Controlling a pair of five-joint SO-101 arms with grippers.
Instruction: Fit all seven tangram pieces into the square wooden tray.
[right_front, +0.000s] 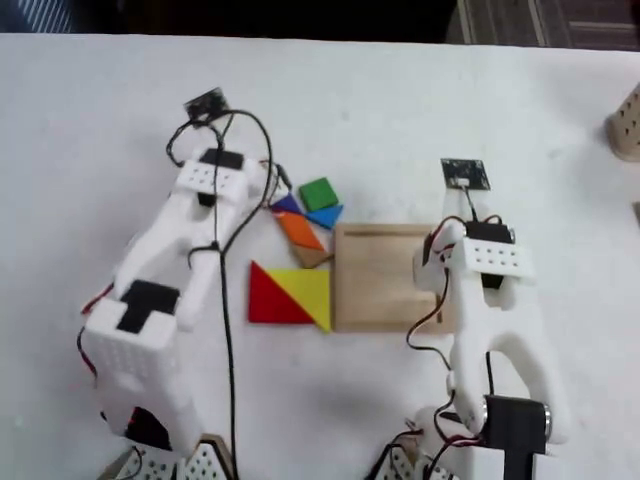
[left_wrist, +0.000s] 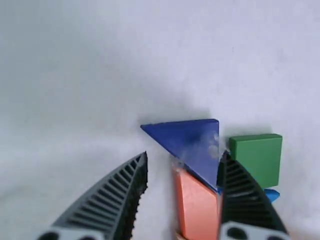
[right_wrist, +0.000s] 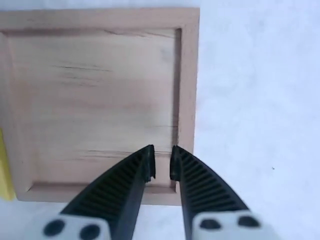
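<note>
The square wooden tray (right_front: 385, 305) lies mid-table with nothing in it. All the pieces lie left of it: a red triangle (right_front: 270, 297), a yellow triangle (right_front: 310, 288), an orange piece (right_front: 300, 231), a small brown piece (right_front: 313, 257), a dark blue triangle (right_front: 285, 205), a light blue triangle (right_front: 326, 215) and a green square (right_front: 318, 192). My left gripper (left_wrist: 184, 159) is open and straddles the dark blue triangle (left_wrist: 187, 142) and the orange piece (left_wrist: 196, 205); the green square (left_wrist: 257, 155) lies just outside one finger. My right gripper (right_wrist: 162, 160) is shut over the tray's floor (right_wrist: 95, 95), near a corner, holding nothing.
Black cables trail from the left arm (right_front: 160, 290) across the table beside the pieces. A perforated wooden object (right_front: 627, 125) stands at the far right edge. White tabletop stretches behind the tray and the pieces.
</note>
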